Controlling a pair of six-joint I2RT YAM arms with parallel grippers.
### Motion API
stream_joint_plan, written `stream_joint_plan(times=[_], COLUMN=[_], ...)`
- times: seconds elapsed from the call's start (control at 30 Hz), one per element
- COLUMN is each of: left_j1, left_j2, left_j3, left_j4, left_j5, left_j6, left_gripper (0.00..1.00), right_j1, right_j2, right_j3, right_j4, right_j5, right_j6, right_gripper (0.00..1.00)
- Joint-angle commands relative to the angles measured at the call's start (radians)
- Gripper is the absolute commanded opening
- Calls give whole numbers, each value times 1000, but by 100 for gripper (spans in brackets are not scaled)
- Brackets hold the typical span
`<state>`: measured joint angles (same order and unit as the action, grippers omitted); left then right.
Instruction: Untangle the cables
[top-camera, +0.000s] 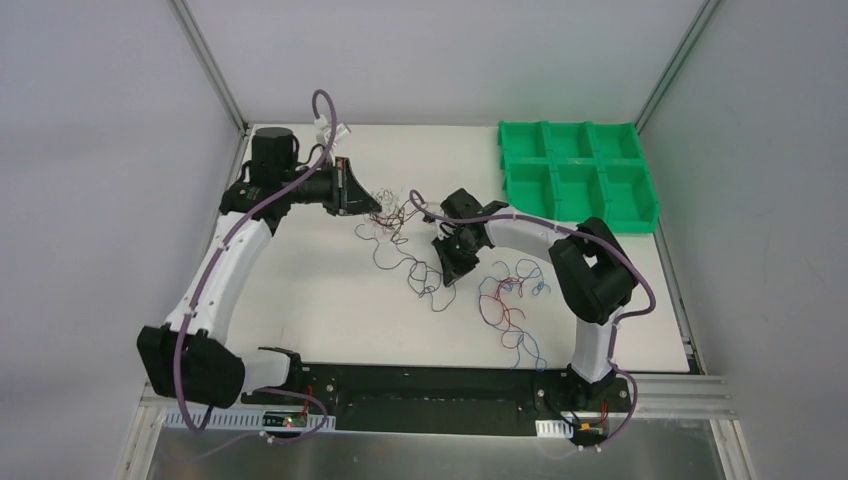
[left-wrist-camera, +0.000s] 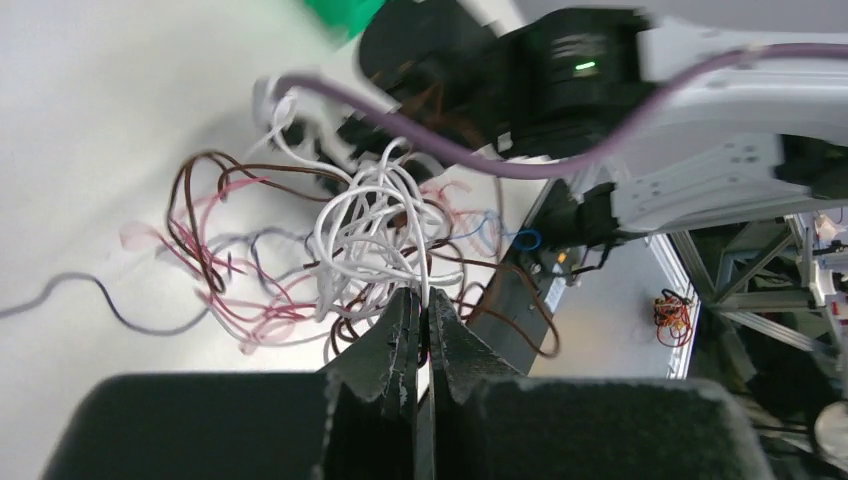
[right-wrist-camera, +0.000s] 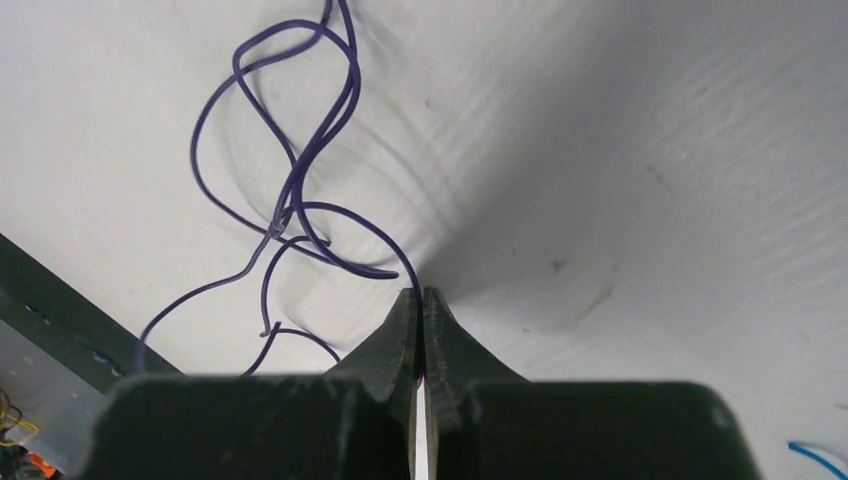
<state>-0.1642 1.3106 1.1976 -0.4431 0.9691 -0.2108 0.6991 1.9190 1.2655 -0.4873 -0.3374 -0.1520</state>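
Observation:
A tangled bunch of thin cables (top-camera: 385, 212) hangs from my left gripper above the white table. My left gripper (top-camera: 352, 192) is at its left side and is shut on a white cable (left-wrist-camera: 372, 232) of the bunch, with brown and pink wires around it. My right gripper (top-camera: 453, 262) is right of the bunch, shut on a dark purple cable (right-wrist-camera: 300, 215) that curls over the table (top-camera: 420, 275). A separate loose group of red and blue cables (top-camera: 510, 300) lies in front of the right arm.
A green bin with several compartments (top-camera: 578, 172) stands at the back right. The metal frame posts run along both sides. The black base rail (top-camera: 420, 385) lies at the near edge.

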Motion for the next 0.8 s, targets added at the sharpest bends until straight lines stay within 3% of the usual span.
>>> stream_joint_plan(times=[0.0,0.1,0.13,0.2,0.23,0.27,0.5,0.7,0.77], left_j1=[-1,0,0,-1,0,-1,-3,-22,-30], left_j2=[-82,-115,-121,-128,-129,-129,-114,-98,-92], left_j3=[71,90,89,84,76,69,27,2,3], left_j4=[24,60,66,71,73,73,118,189,202], left_j5=[83,57,48,40,39,40,45,80,85], left_j6=[-133,-175,-183,-193,-196,-200,-235,-304,-315], left_gripper=[0,0,0,0,0,0,0,0,0], right_j1=[-8,-22,-32,-67,-85,-100,-130,-116,-93], right_j2=[-85,-128,-150,-216,-255,-292,-410,-347,-309], right_j3=[-41,-39,-31,-8,5,22,241,299,326], right_j4=[-77,-103,-117,-133,-134,-135,-240,1,40], right_j5=[35,36,24,-43,-79,-121,-319,-393,-369], right_j6=[-90,-109,-107,-83,-63,-52,-10,282,302], right_gripper=[0,2,17,66,78,83,90,98,99])
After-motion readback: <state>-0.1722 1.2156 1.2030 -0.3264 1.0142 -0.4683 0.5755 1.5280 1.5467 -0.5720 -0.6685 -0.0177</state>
